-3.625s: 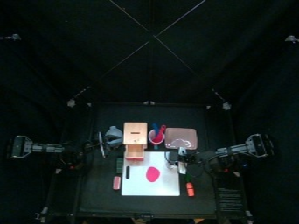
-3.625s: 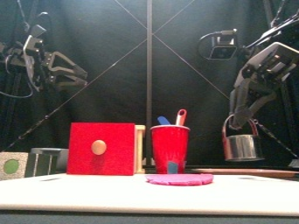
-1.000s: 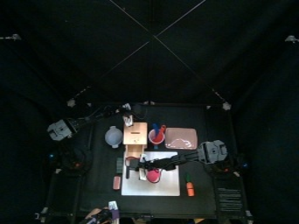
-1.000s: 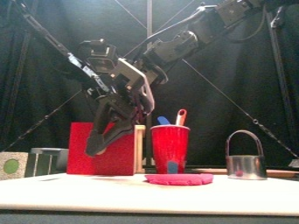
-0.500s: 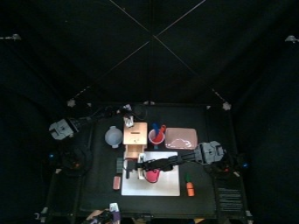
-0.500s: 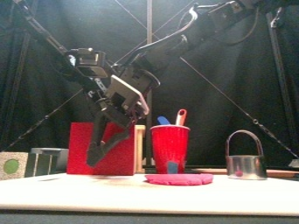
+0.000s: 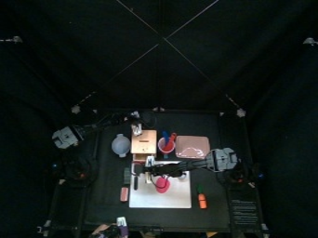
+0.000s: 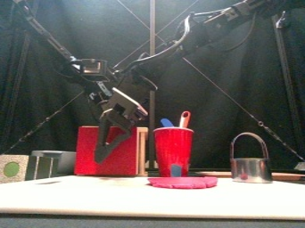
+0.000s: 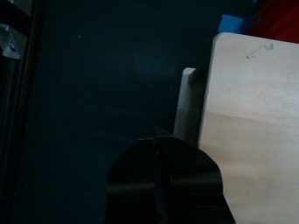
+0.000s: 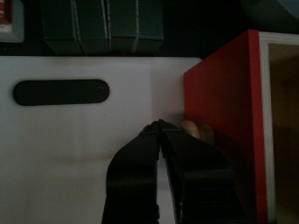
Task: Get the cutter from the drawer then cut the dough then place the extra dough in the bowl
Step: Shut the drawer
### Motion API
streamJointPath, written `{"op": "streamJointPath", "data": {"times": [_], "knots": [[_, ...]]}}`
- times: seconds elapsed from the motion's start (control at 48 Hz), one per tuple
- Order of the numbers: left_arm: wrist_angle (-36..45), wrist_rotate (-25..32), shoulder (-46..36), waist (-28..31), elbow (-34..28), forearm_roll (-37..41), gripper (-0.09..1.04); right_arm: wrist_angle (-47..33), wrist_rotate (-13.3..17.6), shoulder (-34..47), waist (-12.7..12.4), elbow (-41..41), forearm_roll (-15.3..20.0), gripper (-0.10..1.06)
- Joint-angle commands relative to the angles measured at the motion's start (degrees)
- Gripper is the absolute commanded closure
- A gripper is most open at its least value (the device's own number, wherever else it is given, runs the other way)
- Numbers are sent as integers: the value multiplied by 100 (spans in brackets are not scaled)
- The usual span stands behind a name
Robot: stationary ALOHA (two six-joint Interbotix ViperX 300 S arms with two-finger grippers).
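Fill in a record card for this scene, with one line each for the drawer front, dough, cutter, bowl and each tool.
drawer front: red, upright on the wooden box
dough: flat pink disc on the white board
cutter: standing right of the dough, not held
bowl: left of the box
right tool: shut, empty, beside the knob
left tool: shut, empty, by the box's top

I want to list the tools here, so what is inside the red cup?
The red cup holds a blue knife and a red knife. Only their upper ends stick out; the cup's wall hides the rest.
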Motion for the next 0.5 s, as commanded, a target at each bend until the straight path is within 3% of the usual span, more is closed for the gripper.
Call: {"op": "streamJointPath", "data": {"times": [0.021,0.25,0.5], "knots": [[-18,0,-62,-53,-97,-18,63,-18,0,-123,-202,-141,-132,65],[-18,0,-70,-105,-97,-18,63,-18,0,-123,-404,-176,-299,65],[-18,0,-70,-114,-62,-26,63,-18,0,-123,-439,-193,-308,65]]}}
